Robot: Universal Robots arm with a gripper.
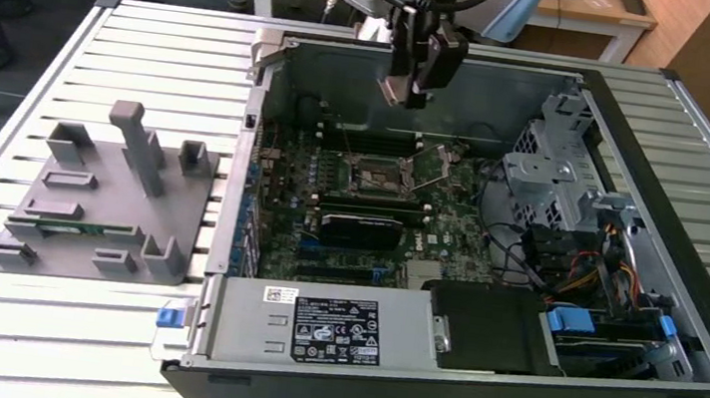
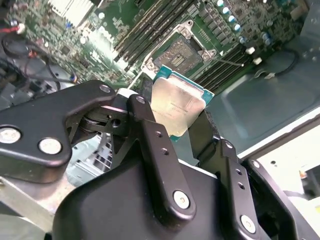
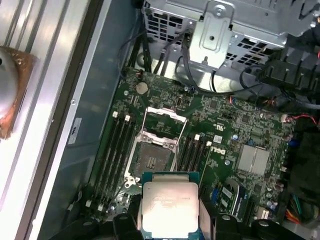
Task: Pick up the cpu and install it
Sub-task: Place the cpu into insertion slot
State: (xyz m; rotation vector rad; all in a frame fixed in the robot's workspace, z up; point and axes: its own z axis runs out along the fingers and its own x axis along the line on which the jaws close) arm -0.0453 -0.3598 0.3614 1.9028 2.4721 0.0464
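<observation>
The cpu (image 2: 177, 107), a flat square chip with a pale silver top and thin green rim, is held edge-on between my black fingers (image 2: 150, 132). My gripper (image 1: 411, 87) hangs above the open computer case, shut on the cpu. It is a little behind the socket (image 1: 378, 174) on the motherboard. In both wrist views the socket (image 3: 152, 159) lies below with its metal frame lifted and its contact field bare. The cpu (image 3: 169, 205) is clear of the socket, not touching it.
Memory slots (image 3: 116, 150) flank the socket. A metal drive cage (image 1: 557, 172) and cables (image 1: 587, 276) fill the case at the exterior view's right, the power supply (image 1: 327, 326) the front. A grey fixture (image 1: 101, 200) stands on the slatted table (image 1: 20, 321).
</observation>
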